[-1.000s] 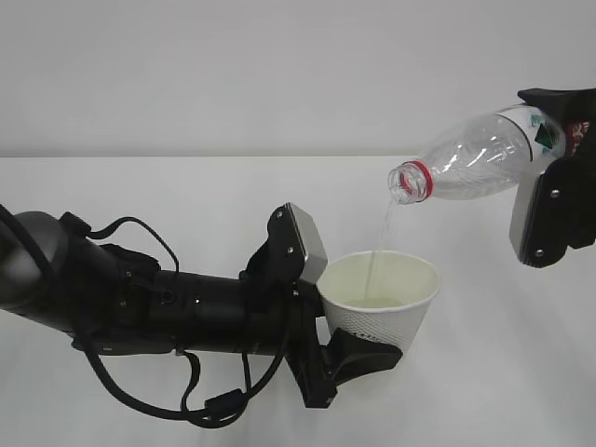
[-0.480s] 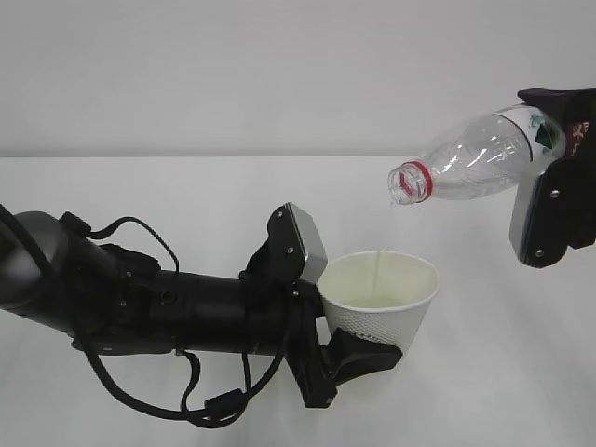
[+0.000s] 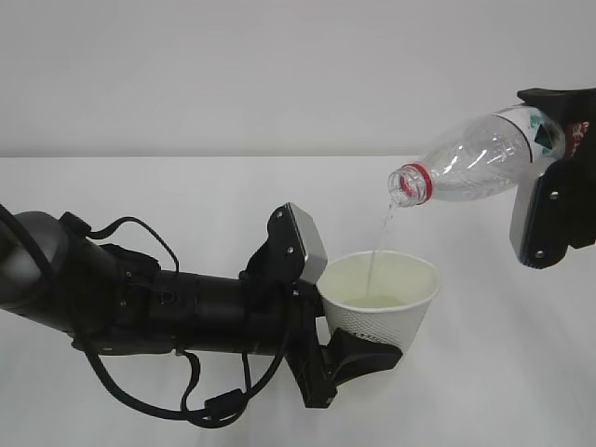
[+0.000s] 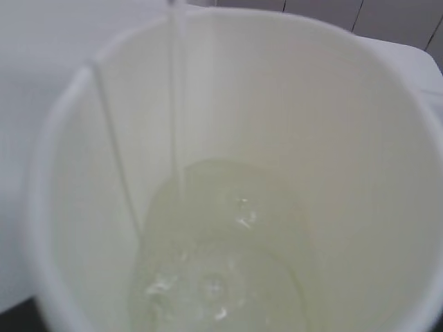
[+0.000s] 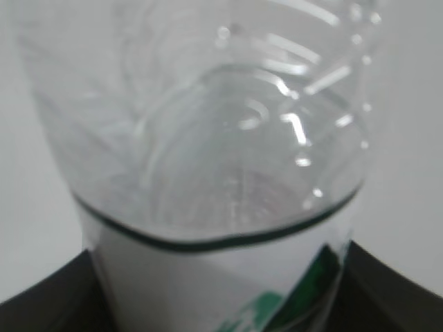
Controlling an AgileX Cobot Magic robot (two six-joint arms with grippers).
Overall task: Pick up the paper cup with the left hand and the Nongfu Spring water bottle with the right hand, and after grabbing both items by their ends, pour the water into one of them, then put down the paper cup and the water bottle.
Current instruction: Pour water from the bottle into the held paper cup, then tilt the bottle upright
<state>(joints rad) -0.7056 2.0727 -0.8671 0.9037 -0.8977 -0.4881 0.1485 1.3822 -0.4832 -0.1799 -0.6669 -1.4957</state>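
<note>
exterior: raised view over the table | wrists: close; paper cup (image 4: 228,166) shared

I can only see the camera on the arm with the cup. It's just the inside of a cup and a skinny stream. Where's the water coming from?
Observer: From the Nongfu Spring water bottle, tipped with its mouth pointing down and left, above the paper cup.
Operator: Who's holding the bottle?
Observer: The right hand, gripping its label end.
Operator: Is my cup on the table?
Observer: It looks lifted; the left hand clamps its lower part.
</note>
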